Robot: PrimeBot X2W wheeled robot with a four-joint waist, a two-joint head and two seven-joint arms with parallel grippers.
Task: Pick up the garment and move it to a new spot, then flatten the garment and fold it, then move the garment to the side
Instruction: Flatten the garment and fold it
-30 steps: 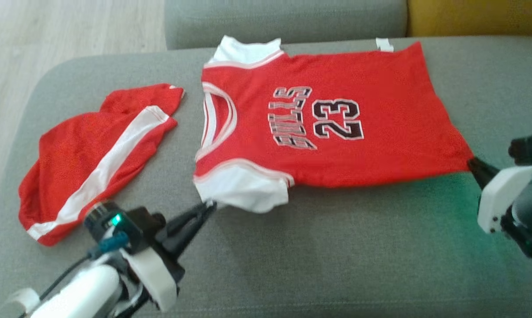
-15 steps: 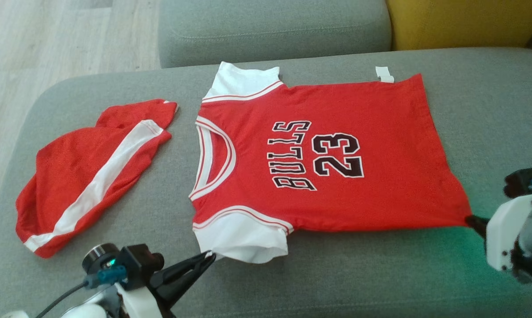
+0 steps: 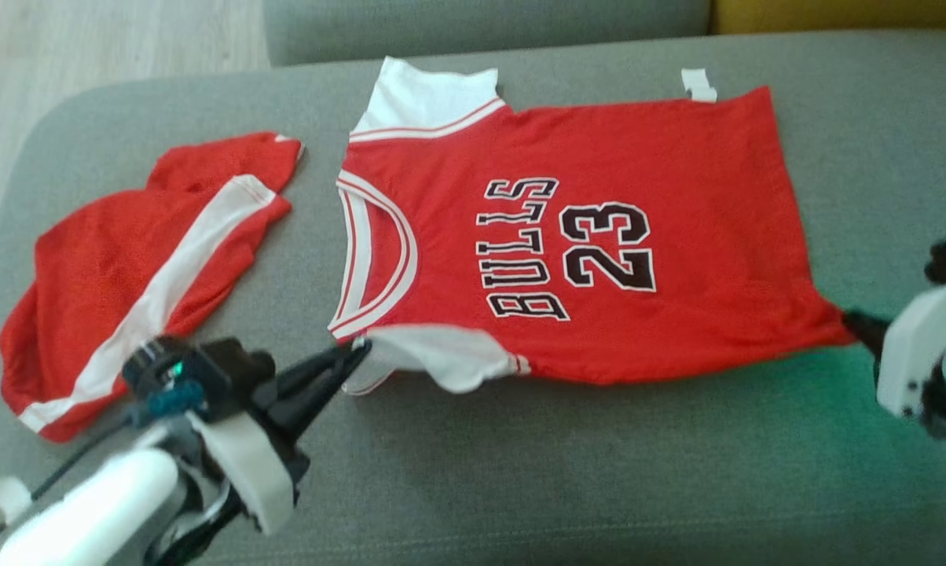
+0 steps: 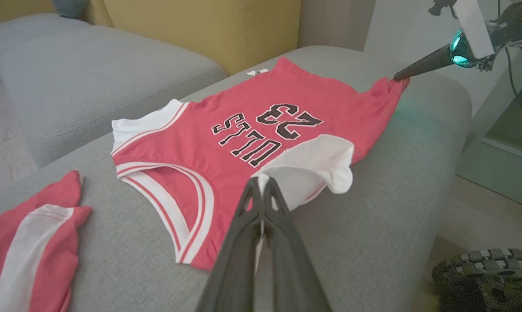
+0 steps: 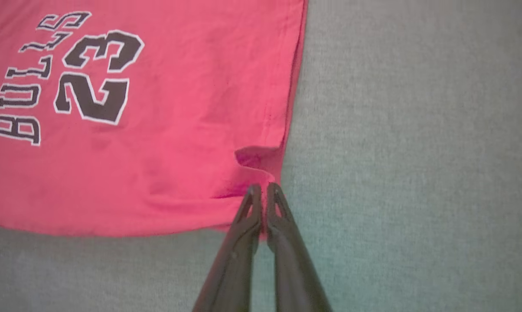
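Observation:
The garment (image 3: 583,236) is a red jersey with white sleeves and black "BULLS 23" lettering, spread across a grey sofa seat (image 3: 567,472). My left gripper (image 3: 361,348) is shut on its near white sleeve, which is lifted and folded over toward the chest (image 4: 306,167). At the right, my right gripper (image 3: 848,318) is shut on the near hem corner (image 5: 254,173), with that corner raised slightly off the cushion. The far sleeve and far hem lie flat.
A second red piece with a white stripe (image 3: 135,275) lies crumpled at the left of the seat. Behind are another grey seat section and a yellow backrest (image 4: 200,30). The seat's front edge drops to wooden floor (image 4: 482,216).
The near sleeve has been folded over toward the chest. The head camera has also shifted.

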